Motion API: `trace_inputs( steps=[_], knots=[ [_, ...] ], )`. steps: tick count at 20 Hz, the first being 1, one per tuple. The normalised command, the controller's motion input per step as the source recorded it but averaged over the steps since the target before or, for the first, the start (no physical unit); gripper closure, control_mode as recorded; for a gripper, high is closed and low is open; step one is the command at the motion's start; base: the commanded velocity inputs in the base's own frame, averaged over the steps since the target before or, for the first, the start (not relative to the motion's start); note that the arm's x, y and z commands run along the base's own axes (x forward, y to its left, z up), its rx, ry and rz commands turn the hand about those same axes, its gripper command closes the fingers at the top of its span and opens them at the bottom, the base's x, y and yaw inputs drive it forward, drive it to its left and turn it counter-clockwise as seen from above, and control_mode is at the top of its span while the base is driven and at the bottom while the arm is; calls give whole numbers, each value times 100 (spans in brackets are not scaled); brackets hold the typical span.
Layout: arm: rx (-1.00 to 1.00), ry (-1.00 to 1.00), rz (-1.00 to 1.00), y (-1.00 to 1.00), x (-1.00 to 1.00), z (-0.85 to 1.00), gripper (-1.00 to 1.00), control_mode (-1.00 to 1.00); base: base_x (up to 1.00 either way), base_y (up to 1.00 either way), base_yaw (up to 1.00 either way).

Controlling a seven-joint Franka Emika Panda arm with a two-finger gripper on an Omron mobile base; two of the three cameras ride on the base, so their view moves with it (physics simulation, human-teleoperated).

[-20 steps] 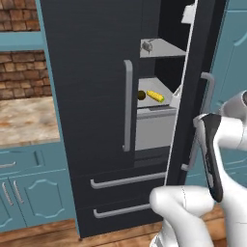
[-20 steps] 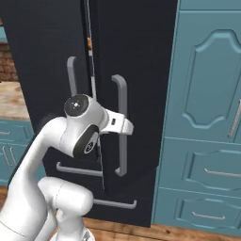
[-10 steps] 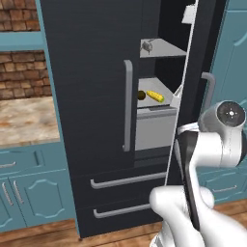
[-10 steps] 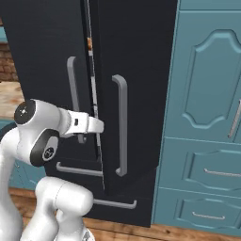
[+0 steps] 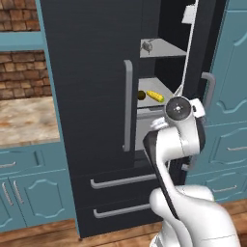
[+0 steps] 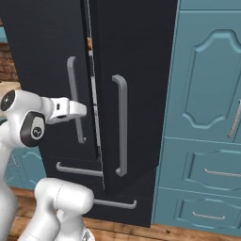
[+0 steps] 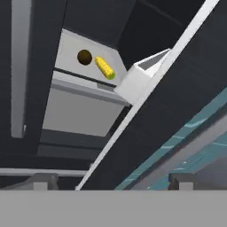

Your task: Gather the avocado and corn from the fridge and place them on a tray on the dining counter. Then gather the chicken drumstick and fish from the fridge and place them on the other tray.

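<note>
Jaws spread wide before round dark avocado (image 7: 84,56) beside ridged yellow corn (image 7: 105,68).

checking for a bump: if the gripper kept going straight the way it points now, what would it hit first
Probably the inner edge of the fridge's right door, which crosses the hand view's centre. The corn and avocado sit off-line; depth is unclear.

The arm (image 5: 176,144) is glossy white with rounded, bulbous links. Dark grey bands mark its joints, and a round dark cap with a pale centre closes one joint.
</note>
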Motion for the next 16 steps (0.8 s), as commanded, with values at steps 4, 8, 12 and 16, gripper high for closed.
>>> trace_inputs(
  steps=[4, 8, 12, 16],
  knots=[
    [-22, 7, -13, 45, 87, 0, -100, -100, 0, 0, 0],
    [-23, 17, -21, 19, 86, 3, -100, -100, 0, 0, 0],
    [-16, 22, -18, 0, 88, 1, -100, -100, 0, 0, 0],
    [-12, 22, -11, -12, 86, 0, -100, -100, 0, 0, 0]
  ],
)
